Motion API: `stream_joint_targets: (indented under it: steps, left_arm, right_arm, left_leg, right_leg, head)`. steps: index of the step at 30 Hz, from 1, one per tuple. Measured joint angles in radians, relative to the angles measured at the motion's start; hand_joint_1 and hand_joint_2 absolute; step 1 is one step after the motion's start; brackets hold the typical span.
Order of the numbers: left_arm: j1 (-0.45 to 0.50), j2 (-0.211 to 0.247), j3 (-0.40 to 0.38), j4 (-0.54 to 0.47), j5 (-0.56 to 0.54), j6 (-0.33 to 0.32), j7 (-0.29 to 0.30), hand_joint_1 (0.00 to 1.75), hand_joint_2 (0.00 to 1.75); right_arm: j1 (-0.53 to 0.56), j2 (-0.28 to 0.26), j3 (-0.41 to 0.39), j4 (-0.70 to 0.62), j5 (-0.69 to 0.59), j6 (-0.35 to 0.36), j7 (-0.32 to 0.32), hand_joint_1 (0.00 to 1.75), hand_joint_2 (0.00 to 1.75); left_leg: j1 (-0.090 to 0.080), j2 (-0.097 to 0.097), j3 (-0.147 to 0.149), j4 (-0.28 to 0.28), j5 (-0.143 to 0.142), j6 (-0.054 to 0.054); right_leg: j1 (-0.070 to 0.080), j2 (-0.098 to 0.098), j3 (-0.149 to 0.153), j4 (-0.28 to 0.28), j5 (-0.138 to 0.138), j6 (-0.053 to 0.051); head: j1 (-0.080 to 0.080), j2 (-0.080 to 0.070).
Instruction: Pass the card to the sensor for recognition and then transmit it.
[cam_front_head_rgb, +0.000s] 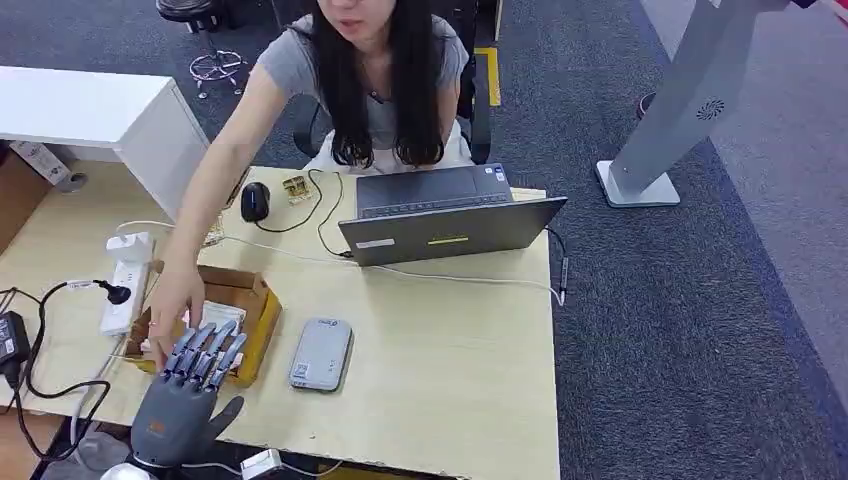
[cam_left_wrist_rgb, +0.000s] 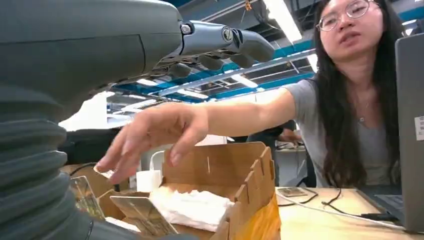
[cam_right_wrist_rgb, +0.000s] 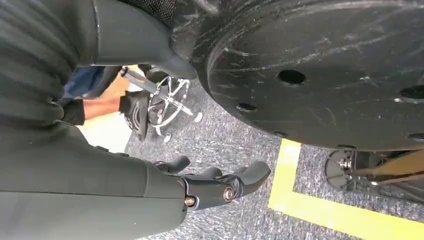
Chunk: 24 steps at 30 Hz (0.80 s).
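L hand (cam_front_head_rgb: 195, 375) spread, empty, over box (cam_front_head_rgb: 262, 318); R hand (cam_right_wrist_rgb: 220, 187) empty, fingers apart. Card (cam_left_wrist_rgb: 142, 214) prob thin, stiff, slick: pinch by edge.

One table (cam_front_head_rgb: 450, 330). One box (cam_front_head_rgb: 255, 300) at 9 o'clock on it, two cards (cam_left_wrist_rgb: 142, 212) standing in it. One sensor (cam_front_head_rgb: 321, 354) at 6. One laptop (cam_front_head_rgb: 450, 215) at 12. One mouse (cam_front_head_rgb: 255, 201) at 11. One power strip (cam_front_head_rgb: 127, 280) at 9. One person (cam_front_head_rgb: 370, 80) at 12. Two robot hands: left hand (cam_front_head_rgb: 195, 375), right hand (cam_right_wrist_rgb: 215, 185).
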Motion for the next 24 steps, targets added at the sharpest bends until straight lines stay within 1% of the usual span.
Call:
stream_joint_targets:
  steps: [5, 6, 7, 8, 9, 10, 12, 14, 19, 24]
  left_arm:
    - [0.007, -0.006, 0.012, 0.0, -0.001, 0.004, -0.001, 0.0, 1.75]
    - [0.015, -0.006, 0.014, -0.001, -0.005, 0.002, -0.001, 0.0, 1.75]
    - [0.022, -0.006, 0.015, -0.006, -0.01, -0.003, -0.001, 0.0, 1.75]
    - [0.033, -0.007, 0.016, -0.02, -0.024, -0.022, 0.003, 0.0, 1.75]
    - [0.045, -0.008, 0.017, -0.037, -0.037, -0.038, 0.011, 0.0, 1.75]
    - [0.054, -0.01, 0.019, -0.052, -0.052, -0.056, 0.028, 0.0, 1.75]
    - [0.065, -0.013, 0.032, -0.074, -0.063, -0.076, 0.051, 0.0, 1.75]
    - [0.074, -0.014, 0.047, -0.091, -0.062, -0.087, 0.058, 0.0, 1.75]
    - [0.088, -0.02, 0.087, -0.104, -0.055, -0.108, 0.056, 0.0, 1.75]
    - [0.088, -0.033, 0.115, -0.104, -0.055, -0.126, 0.042, 0.0, 1.75]
  right_arm:
    - [0.0, 0.0, 0.0, 0.0, -0.004, -0.001, -0.005, 0.0, 1.75]
    - [-0.002, 0.0, 0.0, -0.002, -0.021, -0.009, -0.034, 0.0, 1.75]
    - [0.002, 0.004, -0.002, -0.012, -0.041, -0.036, -0.104, 0.0, 1.75]
    - [0.014, 0.012, -0.003, -0.022, -0.062, -0.081, -0.197, 0.0, 1.75]
    - [0.025, 0.019, -0.003, -0.032, -0.073, -0.118, -0.25, 0.0, 1.75]
    - [0.032, 0.024, -0.003, -0.04, -0.08, -0.149, -0.281, 0.0, 1.75]
    - [0.039, 0.026, -0.003, -0.055, -0.083, -0.175, -0.299, 0.0, 1.75]
    - [0.043, 0.026, -0.003, -0.061, -0.087, -0.178, -0.305, 0.0, 1.75]
    - [0.048, 0.026, -0.003, -0.066, -0.089, -0.175, -0.319, 0.0, 1.75]
    - [0.05, 0.026, -0.003, -0.067, -0.094, -0.174, -0.328, 0.0, 1.75]
  left_leg:
    - [0.0, 0.0, 0.0, 0.0, 0.0, 0.0]
    - [0.0, 0.0, 0.0, 0.0, 0.0, 0.0]
    - [0.0, -0.001, 0.0, 0.0, 0.0, 0.0]
    - [0.0, -0.004, -0.001, 0.0, 0.0, 0.0]
    - [0.0, -0.006, -0.002, 0.0, 0.0, 0.0]
    - [0.0, -0.006, -0.002, 0.0, 0.0, 0.0]
    - [0.001, -0.006, -0.003, 0.0, 0.0, 0.0]
    - [0.001, -0.006, -0.002, 0.0, 0.0, 0.0]
    - [0.0, -0.007, -0.002, 0.0, 0.0, 0.0]
    - [0.0, -0.007, -0.002, 0.0, 0.001, 0.0]
  right_leg:
    - [0.0, 0.0, 0.001, 0.0, 0.0, 0.0]
    - [0.0, 0.0, 0.001, 0.0, 0.0, 0.0]
    - [0.0, 0.0, 0.002, 0.001, 0.0, 0.0]
    - [0.0, -0.001, 0.002, 0.001, -0.001, 0.0]
    - [0.0, -0.001, 0.002, 0.001, -0.001, 0.0]
    - [0.0, -0.001, 0.002, 0.001, -0.001, 0.0]
    - [0.0, -0.001, 0.002, 0.001, -0.001, 0.0]
    - [0.0, -0.001, 0.002, 0.001, -0.002, 0.0]
    - [0.0, -0.001, 0.002, 0.001, -0.002, 0.0]
    - [0.0, -0.002, 0.003, 0.001, -0.001, 0.0]
  head:
    - [0.0, 0.0]
    - [0.0, 0.0]
    - [0.0, 0.0]
    - [0.0, 0.0]
    - [0.0, 0.0]
    - [0.0, 0.0]
    - [0.0, 0.0]
    - [0.0, 0.0]
    - [0.0, 0.0]
    - [0.0, 0.0]
